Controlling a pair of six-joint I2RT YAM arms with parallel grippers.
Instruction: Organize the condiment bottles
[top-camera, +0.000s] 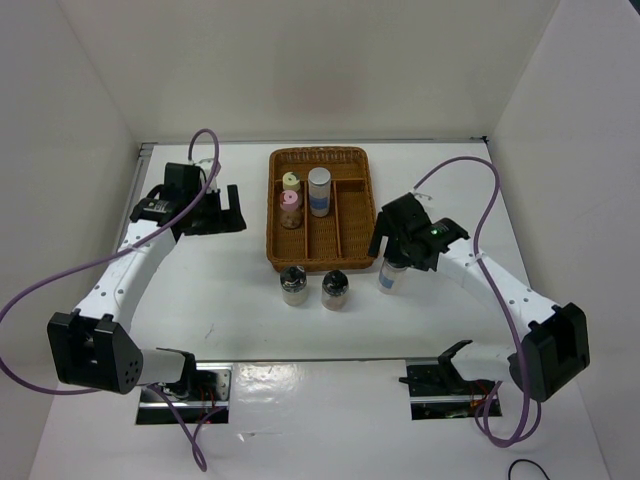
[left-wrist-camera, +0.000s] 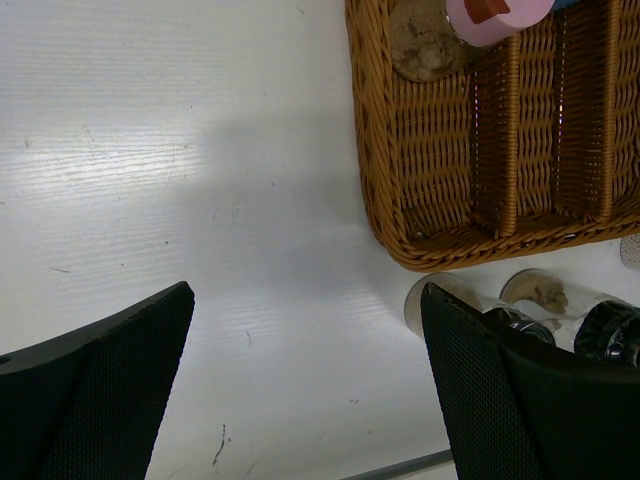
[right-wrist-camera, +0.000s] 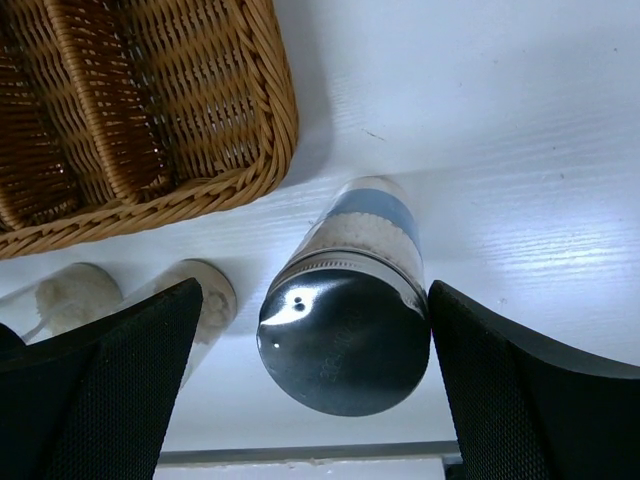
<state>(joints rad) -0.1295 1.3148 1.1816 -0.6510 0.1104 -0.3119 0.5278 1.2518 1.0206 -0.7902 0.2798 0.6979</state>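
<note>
Between the wide-spread fingers of the right tool (right-wrist-camera: 312, 290), clear of both: grey-capped bottle (right-wrist-camera: 345, 340), upright on the counter (right-wrist-camera: 500, 150). Left of that tool, black-capped bottle (top-camera: 293, 285) and second black-capped bottle (top-camera: 335, 290), just outside the wicker tray (top-camera: 310, 265). Right of the released left tool (left-wrist-camera: 305, 290), in the tray: yellow-capped bottle (top-camera: 291, 181), pink-capped bottle (top-camera: 290, 202), second grey-capped bottle (top-camera: 319, 190).

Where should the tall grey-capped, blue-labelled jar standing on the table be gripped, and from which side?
Probably grip the tall grey-capped, blue-labelled jar on its round body just below the cap, descending from above: it stands upright, and the open right gripper is lined up over it.
</note>
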